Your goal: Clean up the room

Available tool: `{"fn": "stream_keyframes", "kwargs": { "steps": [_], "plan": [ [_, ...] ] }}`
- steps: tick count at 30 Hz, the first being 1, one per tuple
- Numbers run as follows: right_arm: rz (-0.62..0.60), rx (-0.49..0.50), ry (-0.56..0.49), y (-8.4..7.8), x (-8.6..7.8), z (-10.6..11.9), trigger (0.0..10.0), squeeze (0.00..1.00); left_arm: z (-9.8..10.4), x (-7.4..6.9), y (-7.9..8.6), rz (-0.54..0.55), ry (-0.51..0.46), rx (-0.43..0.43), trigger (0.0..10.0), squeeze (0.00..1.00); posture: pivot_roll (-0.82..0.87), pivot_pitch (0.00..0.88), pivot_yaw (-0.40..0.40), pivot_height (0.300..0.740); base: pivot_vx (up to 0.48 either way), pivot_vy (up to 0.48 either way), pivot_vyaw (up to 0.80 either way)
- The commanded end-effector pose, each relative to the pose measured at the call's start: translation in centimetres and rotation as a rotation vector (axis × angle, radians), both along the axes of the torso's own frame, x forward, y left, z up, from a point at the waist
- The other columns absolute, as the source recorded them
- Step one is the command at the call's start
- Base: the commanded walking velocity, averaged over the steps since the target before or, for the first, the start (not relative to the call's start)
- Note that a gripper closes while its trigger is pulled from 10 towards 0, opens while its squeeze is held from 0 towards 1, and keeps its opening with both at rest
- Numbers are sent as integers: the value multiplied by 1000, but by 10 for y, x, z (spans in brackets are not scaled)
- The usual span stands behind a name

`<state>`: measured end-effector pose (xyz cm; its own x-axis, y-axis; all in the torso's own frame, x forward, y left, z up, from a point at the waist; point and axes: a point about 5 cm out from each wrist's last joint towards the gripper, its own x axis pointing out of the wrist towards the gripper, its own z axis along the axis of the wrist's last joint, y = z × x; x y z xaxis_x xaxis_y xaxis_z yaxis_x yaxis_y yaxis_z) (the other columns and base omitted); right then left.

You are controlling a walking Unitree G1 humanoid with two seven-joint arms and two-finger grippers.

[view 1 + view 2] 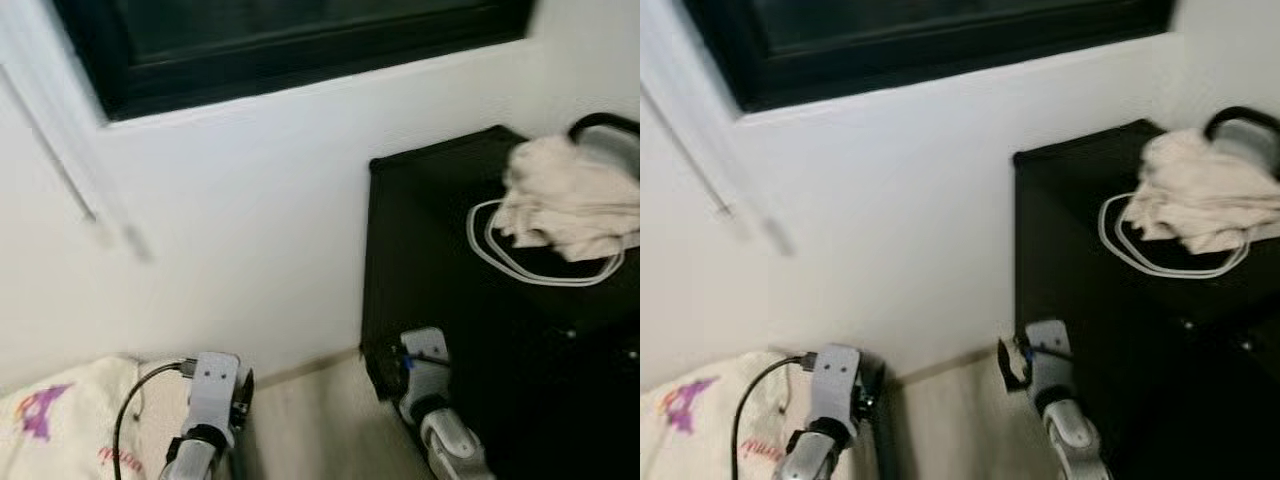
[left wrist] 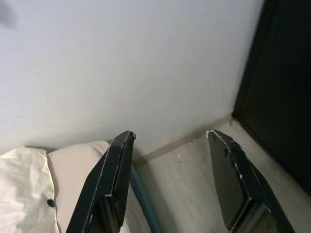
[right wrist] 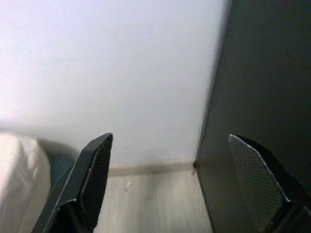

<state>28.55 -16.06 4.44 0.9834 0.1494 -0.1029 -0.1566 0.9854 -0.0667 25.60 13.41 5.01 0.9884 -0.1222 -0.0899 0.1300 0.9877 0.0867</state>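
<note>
A crumpled beige cloth (image 1: 565,205) lies on top of a black cabinet (image 1: 430,260) at the right, with a white cable (image 1: 520,262) looped under it. My left gripper (image 2: 170,135) is open and holds nothing; it is low down, pointing at the foot of the white wall between the bedding and the cabinet. My right gripper (image 3: 170,138) is open too, close beside the cabinet's side (image 3: 262,97). Both silver wrists (image 1: 213,385) (image 1: 425,370) show at the bottom of the eye views.
White bedding with a purple print (image 1: 60,425) lies at the lower left. A dark window frame (image 1: 300,50) runs along the top of the wall. A black curved handle (image 1: 605,125) sits behind the cloth. A strip of pale floor (image 1: 310,420) separates the bedding from the cabinet.
</note>
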Motion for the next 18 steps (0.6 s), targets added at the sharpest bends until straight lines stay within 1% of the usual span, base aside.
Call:
{"fn": "stream_keyframes", "kwargs": {
  "steps": [1, 4, 14, 18],
  "plan": [
    [21, 35, -13, 11, -2, 0, 10000, 0, -8, -6, 8, 17, 40, 11, 10000, 0, -4, 105, 45, 740, 0, 0, 0],
    [7, 52, -6, 10, -3, 0, 10000, 0, -7, -7, 7, 5, 42, 11, 10000, 0, -3, 113, 47, 740, 0, 0, 0],
    [-3, 54, 6, 9, -5, -2, 10000, 0, -8, -8, 5, -17, 58, 40, 10000, 0, -5, 126, 52, 740, 0, 0, 0],
    [-8, 54, 8, 7, -6, -2, 10000, 0, -7, -9, 3, -18, 61, 45, 10000, 0, -6, 132, 50, 740, 0, -314, 0]
  ]
}}
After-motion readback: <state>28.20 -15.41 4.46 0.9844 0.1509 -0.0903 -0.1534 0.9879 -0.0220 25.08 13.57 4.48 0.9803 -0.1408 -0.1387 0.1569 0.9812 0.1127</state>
